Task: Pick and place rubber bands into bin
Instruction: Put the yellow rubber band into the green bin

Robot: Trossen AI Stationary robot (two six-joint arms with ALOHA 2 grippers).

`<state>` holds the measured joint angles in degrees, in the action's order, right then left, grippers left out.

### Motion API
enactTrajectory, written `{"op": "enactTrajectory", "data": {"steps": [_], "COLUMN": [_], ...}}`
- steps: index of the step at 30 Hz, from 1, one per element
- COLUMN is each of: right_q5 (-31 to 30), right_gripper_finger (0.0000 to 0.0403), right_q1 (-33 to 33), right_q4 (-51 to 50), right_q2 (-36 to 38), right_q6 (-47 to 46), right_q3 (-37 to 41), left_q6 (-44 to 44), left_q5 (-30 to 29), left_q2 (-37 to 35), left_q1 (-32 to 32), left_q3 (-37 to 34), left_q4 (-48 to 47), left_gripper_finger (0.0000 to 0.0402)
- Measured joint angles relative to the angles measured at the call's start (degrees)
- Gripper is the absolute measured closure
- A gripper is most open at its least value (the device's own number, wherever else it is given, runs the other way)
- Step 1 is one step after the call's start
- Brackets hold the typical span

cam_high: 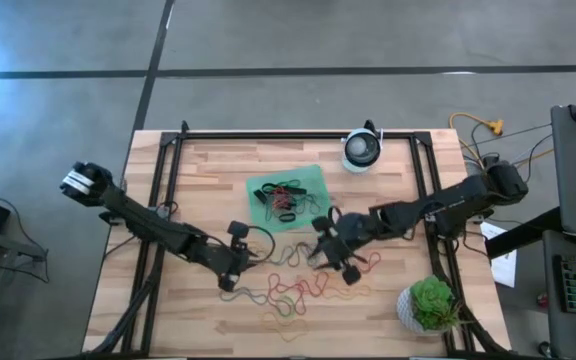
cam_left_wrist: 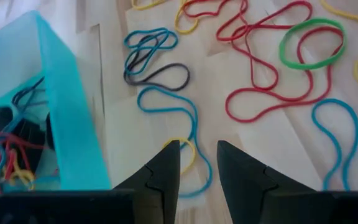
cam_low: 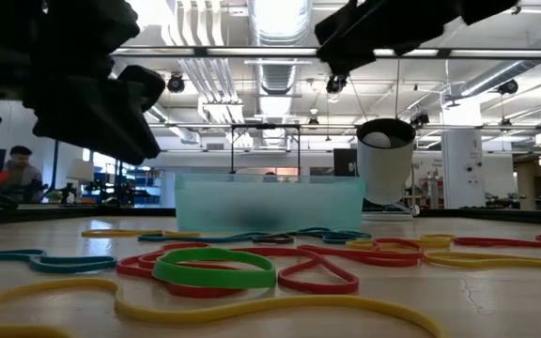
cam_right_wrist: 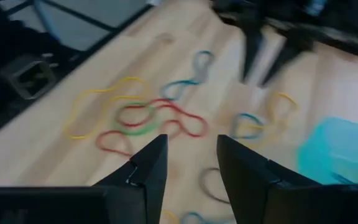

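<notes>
I see a grey concrete floor around a light wooden table [cam_high: 218, 180] with a black frame at its edges. In the low view the room behind is a big hall with pipes on the ceiling, and a person [cam_low: 12, 174] sits far at the left side.

From the left comes my left arm. Its left gripper [cam_high: 236, 262] hangs over the table at the left part of the scattered bands. In the left wrist view the fingers [cam_left_wrist: 166, 168] stand a little apart with nothing between them, and the wood with a blue band shows in the gap.

In the middle of the table, toward the far side, sits the bin [cam_high: 290, 198], a green translucent tray. Some red, black and yellow bands lie already inside it. The rubber bands [cam_high: 293, 290] that remain are spread on the wood nearer to me than the bin, in red, yellow, blue and green.

More to the right is my right gripper [cam_high: 330, 252], just beside the near right corner of the bin and above the bands. Its fingers [cam_right_wrist: 148, 168] are apart and hold nothing.

Beyond it, at the far edge, stands a round white device [cam_high: 362, 150]. A small green plant [cam_high: 430, 303] stands at the near right corner.
</notes>
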<state>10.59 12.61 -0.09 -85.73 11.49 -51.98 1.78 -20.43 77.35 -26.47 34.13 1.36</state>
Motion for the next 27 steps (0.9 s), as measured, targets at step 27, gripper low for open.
{"op": "enactTrajectory", "data": {"steps": [27], "right_q5": [-3.26], "right_gripper_finger": [0.0287], "right_q1": [8.51], "right_q4": [-0.08], "right_q2": [2.27], "right_q6": [-1.44], "right_q3": [0.14], "left_q6": [3.15], "left_q5": [2.35], "left_q2": [12.28], "left_q1": [4.35], "left_q3": [0.79], "left_q4": [7.25], "left_gripper_finger": [0.0311]}}
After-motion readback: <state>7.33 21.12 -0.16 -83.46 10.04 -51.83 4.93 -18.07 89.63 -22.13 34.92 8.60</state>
